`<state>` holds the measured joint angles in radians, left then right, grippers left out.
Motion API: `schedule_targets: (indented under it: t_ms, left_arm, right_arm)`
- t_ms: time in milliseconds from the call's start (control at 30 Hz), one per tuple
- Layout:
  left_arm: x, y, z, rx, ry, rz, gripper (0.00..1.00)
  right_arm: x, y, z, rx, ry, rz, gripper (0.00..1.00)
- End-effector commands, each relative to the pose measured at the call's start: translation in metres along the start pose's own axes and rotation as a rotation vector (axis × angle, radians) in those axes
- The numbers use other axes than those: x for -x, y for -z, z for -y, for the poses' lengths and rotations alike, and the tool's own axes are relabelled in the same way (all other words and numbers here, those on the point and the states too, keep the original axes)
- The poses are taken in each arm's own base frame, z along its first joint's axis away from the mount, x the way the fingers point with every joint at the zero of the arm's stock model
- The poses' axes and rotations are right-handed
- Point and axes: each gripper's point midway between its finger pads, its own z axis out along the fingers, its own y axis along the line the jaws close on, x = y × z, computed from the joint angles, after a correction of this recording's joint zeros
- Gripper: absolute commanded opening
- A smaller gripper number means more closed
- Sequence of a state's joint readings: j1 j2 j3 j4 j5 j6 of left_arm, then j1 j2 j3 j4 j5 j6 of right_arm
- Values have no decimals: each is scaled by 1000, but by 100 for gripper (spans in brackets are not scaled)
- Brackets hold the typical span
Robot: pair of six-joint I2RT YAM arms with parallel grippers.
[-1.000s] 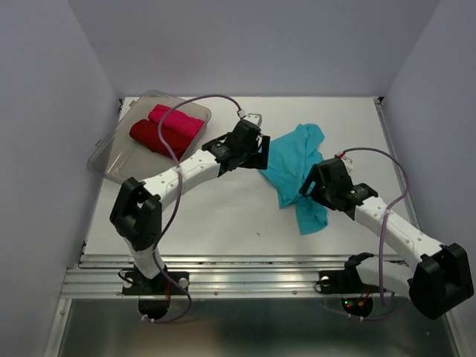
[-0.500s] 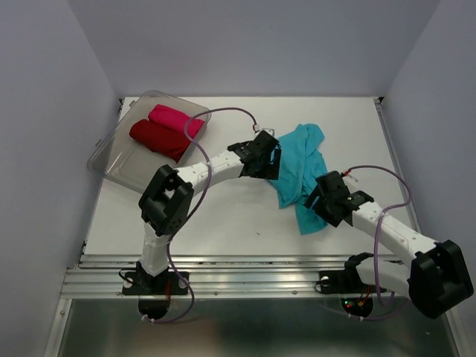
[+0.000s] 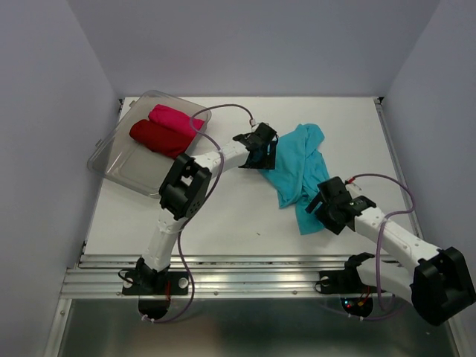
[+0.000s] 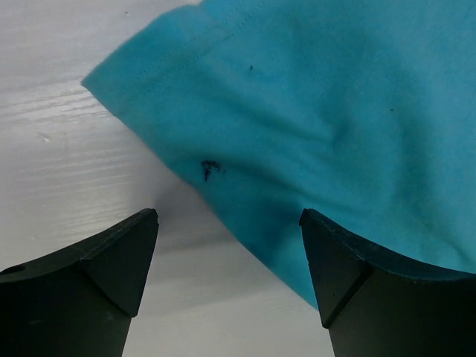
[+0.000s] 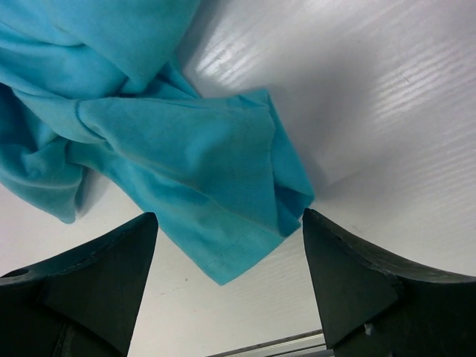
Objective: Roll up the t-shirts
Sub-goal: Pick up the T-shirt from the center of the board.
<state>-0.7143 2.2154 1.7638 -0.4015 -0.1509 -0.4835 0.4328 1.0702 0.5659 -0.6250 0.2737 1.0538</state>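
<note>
Left gripper [image 4: 227, 223], jaws wide and empty, hovers over the left hem of the blue shirt [image 3: 297, 160]; right gripper [image 5: 229, 219], equally spread and holding nothing, hangs above its near corner. The blue shirt lies crumpled on the table [image 3: 223, 216], right of centre, long axis running far to near between the arms; the right gripper looks nearer the end where a roll could begin.

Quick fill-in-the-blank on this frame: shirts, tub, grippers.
The clear tub holds ____ rolled t-shirts.
The turquoise t-shirt lies on the table, not yet ____.
The left gripper and right gripper both have jaws ____.
Missing: two; rolled; open.
</note>
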Motion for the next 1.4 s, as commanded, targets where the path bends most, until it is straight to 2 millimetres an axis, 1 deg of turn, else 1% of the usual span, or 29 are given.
schedule_targets:
  t_ms: [0,100,133,200,233,267,300,367,400,433,467,500,533,600,667,733,767,800,833,867,933,967,1000,1100,1133,1167,1200,1233,1367]
  left_arm:
    - [10,3,11,-17,-4,18,88]
    - [5,-8,10,-6,-4,5,83]
    - [5,-10,10,-5,-9,4,70]
    - [1,-14,8,5,-18,-6,57]
    - [2,-15,5,19,-20,-3,42]
    - [0,-15,3,26,-24,-3,35]
    - [2,-13,2,33,-25,4,24]
    - [4,-12,-1,42,-32,11,11]
    - [5,-11,-2,46,-33,15,4]
    - [8,-9,-4,53,-35,20,0]
    - [8,-7,-6,61,-42,14,0]
    - [15,-3,-6,62,-41,28,0]
    - [21,3,-12,79,-38,35,0]
    - [32,14,-16,85,-44,59,0]
    - [55,37,-22,85,-30,114,0]
    - [83,64,-30,82,-20,183,0]
    - [93,74,-32,86,-19,211,0]
    - [113,94,-33,78,-8,266,0]
    - [124,104,-36,84,-21,296,0]
    - [136,115,-43,91,-12,322,0]
    - [167,146,-45,72,5,406,0]
    - [181,157,-52,78,10,438,0]
    - [201,180,-55,86,26,510,0]
    - [234,228,-61,94,29,650,0]
    - [239,240,-61,92,28,680,0]
    - [246,254,-63,89,31,715,0]
    - [256,279,-69,82,48,763,0]
    - [259,289,-71,67,53,775,0]
    - [271,343,-84,9,95,865,0]
  right_arm:
    - [-8,2,10,-11,-51,-11,84]
    - [-14,-2,15,-27,-48,-30,82]
    - [-15,-4,13,-17,-49,-34,82]
    - [-19,-9,16,-30,-52,-44,77]
    - [-20,-13,17,-43,-53,-48,75]
    - [-20,-15,18,-51,-53,-42,73]
    - [-19,-18,16,-45,-57,-34,63]
    - [-16,-23,16,-51,-54,-15,52]
    - [-14,-25,16,-51,-51,-3,37]
    - [-9,-25,12,-48,-54,14,29]
    - [-5,-27,11,-58,-48,27,21]
    - [2,-26,9,-66,-41,57,7]
    - [11,-22,0,-51,-31,80,2]
    - [28,-19,-7,-50,-25,129,1]
    - [53,-10,-23,-19,-24,174,1]
    - [84,-4,-26,-29,-24,225,1]
    - [109,8,-43,6,-40,269,1]
    - [126,13,-47,12,-43,294,1]
    - [148,12,-43,-14,-36,314,1]
    - [179,30,-64,42,-53,365,1]
    - [220,44,-70,45,-43,434,1]
    - [235,43,-75,38,-33,446,1]
    - [268,69,-94,84,-32,517,1]
    - [312,94,-114,128,-33,592,1]
    - [337,125,-125,172,-53,663,1]
    - [346,139,-130,192,-54,694,1]
    - [354,153,-134,206,-53,723,1]
    - [365,179,-140,237,-53,773,1]
    - [375,227,-136,261,-50,857,1]
